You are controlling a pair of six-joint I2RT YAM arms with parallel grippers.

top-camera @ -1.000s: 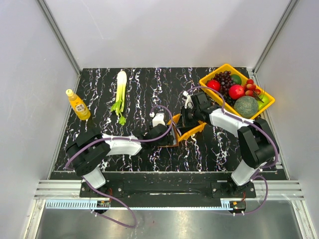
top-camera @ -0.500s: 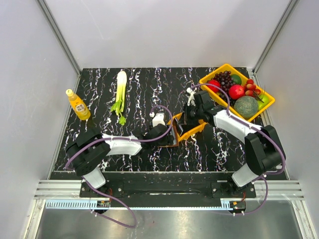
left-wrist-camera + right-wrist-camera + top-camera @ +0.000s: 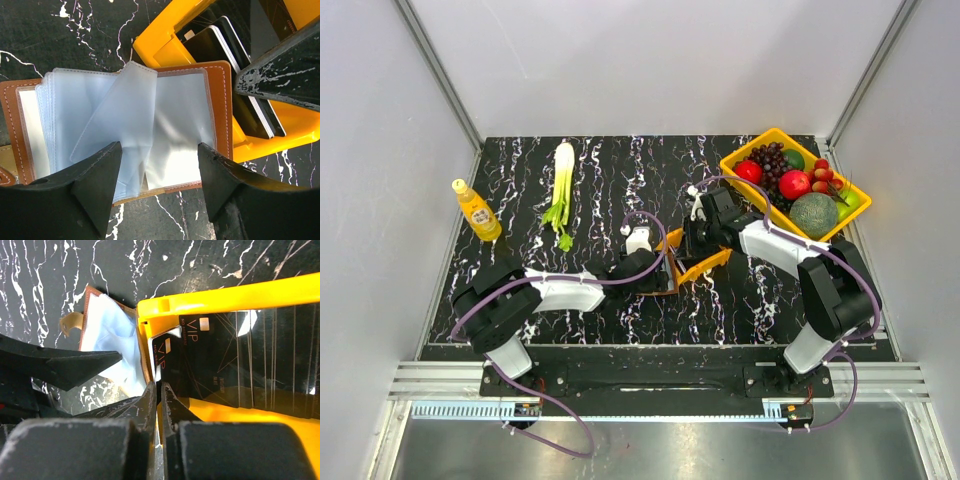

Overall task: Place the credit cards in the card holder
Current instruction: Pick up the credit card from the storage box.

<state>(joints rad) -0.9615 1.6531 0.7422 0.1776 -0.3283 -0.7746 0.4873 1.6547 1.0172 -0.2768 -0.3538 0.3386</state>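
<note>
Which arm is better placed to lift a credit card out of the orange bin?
Right. The right gripper sits in the orange bin, shut on the edge of a black credit card. The left gripper is open over the card holder, outside the bin.

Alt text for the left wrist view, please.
A brown card holder lies open on the black marble table, clear sleeves fanned, framed by the open left gripper. Against its right edge, an orange bin holds dark credit cards leaning on edge.
</note>
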